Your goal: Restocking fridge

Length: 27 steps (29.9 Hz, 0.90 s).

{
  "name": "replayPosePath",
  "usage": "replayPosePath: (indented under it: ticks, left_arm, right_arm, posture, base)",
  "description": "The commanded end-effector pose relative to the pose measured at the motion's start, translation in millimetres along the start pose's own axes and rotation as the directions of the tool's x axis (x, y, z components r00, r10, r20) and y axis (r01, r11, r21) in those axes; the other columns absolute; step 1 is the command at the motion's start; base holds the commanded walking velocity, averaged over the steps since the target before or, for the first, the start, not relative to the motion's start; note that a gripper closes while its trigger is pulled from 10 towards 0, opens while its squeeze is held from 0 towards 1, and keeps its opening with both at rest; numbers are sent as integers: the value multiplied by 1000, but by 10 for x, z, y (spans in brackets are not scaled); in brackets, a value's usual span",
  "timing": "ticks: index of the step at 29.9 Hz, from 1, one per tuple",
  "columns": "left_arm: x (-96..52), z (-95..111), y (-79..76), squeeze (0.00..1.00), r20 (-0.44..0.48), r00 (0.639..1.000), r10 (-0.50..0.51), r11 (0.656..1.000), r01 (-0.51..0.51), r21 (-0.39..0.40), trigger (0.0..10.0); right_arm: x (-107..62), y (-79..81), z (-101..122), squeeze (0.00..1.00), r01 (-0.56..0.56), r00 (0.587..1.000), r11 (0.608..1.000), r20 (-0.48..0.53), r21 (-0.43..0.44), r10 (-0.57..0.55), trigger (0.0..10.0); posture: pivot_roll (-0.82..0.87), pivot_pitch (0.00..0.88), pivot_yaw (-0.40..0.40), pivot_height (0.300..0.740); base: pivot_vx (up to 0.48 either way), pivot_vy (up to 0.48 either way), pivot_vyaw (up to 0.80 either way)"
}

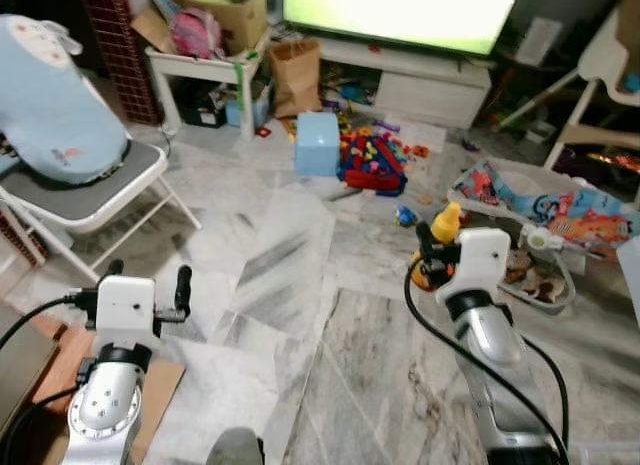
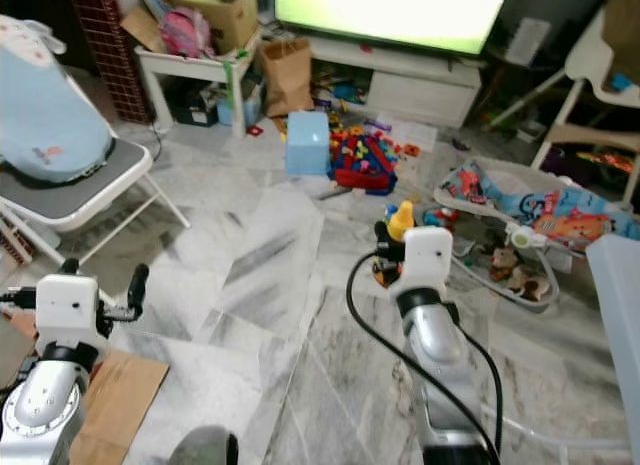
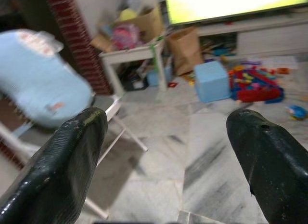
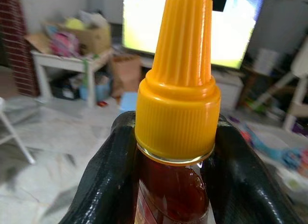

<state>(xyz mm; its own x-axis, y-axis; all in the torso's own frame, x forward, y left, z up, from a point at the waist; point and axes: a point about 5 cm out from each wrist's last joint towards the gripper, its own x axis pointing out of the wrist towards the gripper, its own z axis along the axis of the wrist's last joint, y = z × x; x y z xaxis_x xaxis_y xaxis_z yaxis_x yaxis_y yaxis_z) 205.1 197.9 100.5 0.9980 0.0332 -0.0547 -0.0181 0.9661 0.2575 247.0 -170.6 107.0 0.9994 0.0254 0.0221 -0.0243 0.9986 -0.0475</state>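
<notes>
Right tool (image 1: 432, 247): centre right, clamped on sauce bottle (image 4: 175, 118).
Left tool (image 3: 166, 156): lower left, wide, empty.
Risk: bottle slipping while walking.

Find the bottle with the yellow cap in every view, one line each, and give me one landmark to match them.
Left eye view: the bottle sits right of centre, held in the right gripper.
Right eye view: just right of centre, above the white wrist block.
Left wrist view: not in it.
Right wrist view: it fills the centre, cap up, jaws closed on its neck.
Shared landmark: the blue box on the floor.
</notes>
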Motion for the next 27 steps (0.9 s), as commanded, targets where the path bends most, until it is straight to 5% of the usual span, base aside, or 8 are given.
replayPosePath:
  ticks: [1,9,16,27]
  left_arm:
    - [32,65,-8,0,36,999,-18,999,17,38,10000]
    - [135,137,-65,0,60,997,-51,998,48,48,10000]
    - [138,124,-119,0,56,994,-99,994,95,56,10000]
    - [7,101,-12,0,17,999,32,999,-32,17,10000]
  right_arm:
    - [-43,-80,46,0,43,999,999,8,-11,-43,10000]
    - [-105,-109,15,0,74,997,997,-15,-25,-75,10000]
    - [-158,-65,37,0,67,998,997,-19,-37,-68,10000]
    - [-1,79,76,0,-29,999,999,-28,-24,28,10000]
  posture:
    - [41,40,-30,740]
    - [18,53,13,740]
    - [-8,83,-9,740]
    - [44,113,-83,740]
  base:
    - [0,0,0]
    - [0,0,0]
    - [0,0,800]
    - [0,0,800]
